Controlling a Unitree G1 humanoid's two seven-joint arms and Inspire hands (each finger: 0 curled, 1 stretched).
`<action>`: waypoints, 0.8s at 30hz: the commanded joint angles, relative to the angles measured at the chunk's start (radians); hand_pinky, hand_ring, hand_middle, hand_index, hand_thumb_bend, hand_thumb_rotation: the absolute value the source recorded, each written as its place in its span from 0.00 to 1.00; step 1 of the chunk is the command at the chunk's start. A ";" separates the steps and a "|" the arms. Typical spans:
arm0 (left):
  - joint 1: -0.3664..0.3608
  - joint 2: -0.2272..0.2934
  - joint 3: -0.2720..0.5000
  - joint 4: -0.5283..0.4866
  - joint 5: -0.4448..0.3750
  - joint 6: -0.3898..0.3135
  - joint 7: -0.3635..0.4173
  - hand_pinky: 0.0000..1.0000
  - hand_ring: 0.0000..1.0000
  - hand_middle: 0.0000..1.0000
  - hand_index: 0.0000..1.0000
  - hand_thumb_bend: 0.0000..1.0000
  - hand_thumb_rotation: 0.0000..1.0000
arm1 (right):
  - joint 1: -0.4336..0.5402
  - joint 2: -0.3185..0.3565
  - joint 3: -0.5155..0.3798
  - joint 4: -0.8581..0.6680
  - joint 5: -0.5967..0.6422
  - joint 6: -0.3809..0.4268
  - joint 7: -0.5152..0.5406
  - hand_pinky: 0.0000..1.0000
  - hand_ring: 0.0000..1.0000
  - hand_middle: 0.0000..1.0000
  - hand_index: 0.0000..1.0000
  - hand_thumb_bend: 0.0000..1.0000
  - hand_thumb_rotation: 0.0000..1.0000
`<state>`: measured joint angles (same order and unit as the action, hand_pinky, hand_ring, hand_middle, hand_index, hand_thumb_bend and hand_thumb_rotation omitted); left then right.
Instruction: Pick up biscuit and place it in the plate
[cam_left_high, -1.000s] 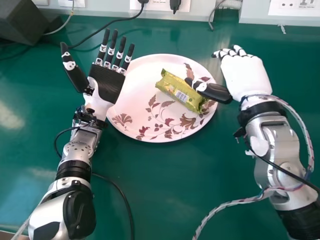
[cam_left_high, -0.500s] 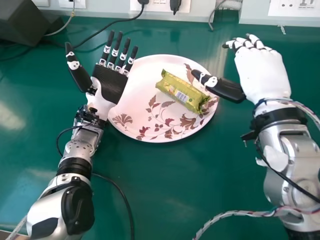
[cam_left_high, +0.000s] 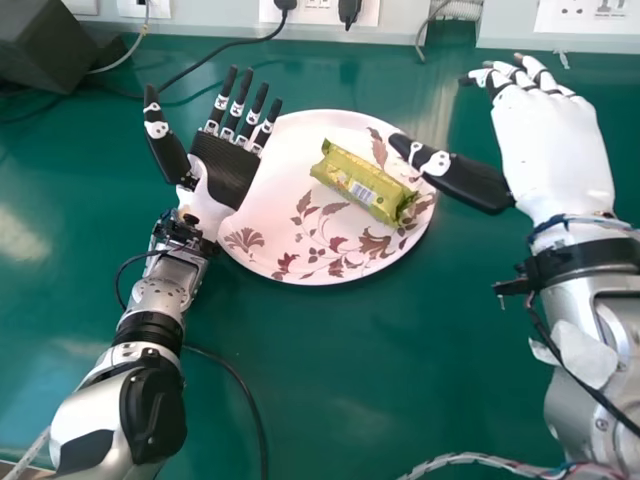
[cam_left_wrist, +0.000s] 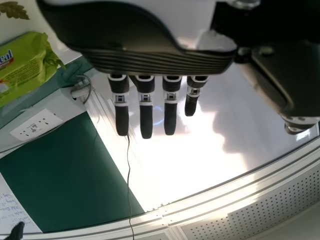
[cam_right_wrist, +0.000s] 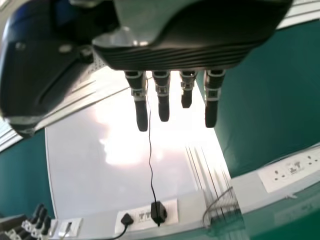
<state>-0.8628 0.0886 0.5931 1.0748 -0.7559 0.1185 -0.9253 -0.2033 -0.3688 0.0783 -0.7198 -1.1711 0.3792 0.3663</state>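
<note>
Biscuit on plate, head view.
Biscuit: oblong packet, shiny yellow-green wrapper with crinkled ends and a white barcode patch; lies flat, long axis slanting from upper left to lower right, wholly inside the rim, right of plate centre, lower end near the right edge. Plate: round, pale pink, upright and level; maroon and brown leaf-and-flower print, densest along the lower and right parts, partly under the packet.

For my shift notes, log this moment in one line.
biscuit: on plate | left hand: open, at plate's left edge | right hand: open, empty, thumb over plate
</note>
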 joint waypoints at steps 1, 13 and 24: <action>0.037 0.002 0.003 0.033 0.014 0.002 0.010 0.78 0.82 0.88 1.00 0.90 0.46 | 0.020 0.024 -0.016 -0.037 0.003 -0.008 0.007 0.78 0.88 0.92 0.83 1.00 0.40; 0.035 0.007 0.003 0.036 0.025 0.007 0.013 0.68 0.84 0.92 1.00 0.89 0.43 | 0.070 0.129 -0.077 -0.147 0.139 -0.043 -0.041 0.78 0.87 0.92 0.83 1.00 0.39; 0.028 0.008 0.006 0.049 0.031 -0.001 -0.003 0.67 0.79 0.91 1.00 0.89 0.48 | 0.143 0.212 -0.126 -0.227 0.271 -0.070 -0.093 0.81 0.89 0.92 0.83 1.00 0.39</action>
<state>-0.8742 0.0937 0.5949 1.0976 -0.7273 0.1202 -0.9170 -0.0828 -0.1740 -0.0354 -0.9261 -0.9220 0.3229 0.2920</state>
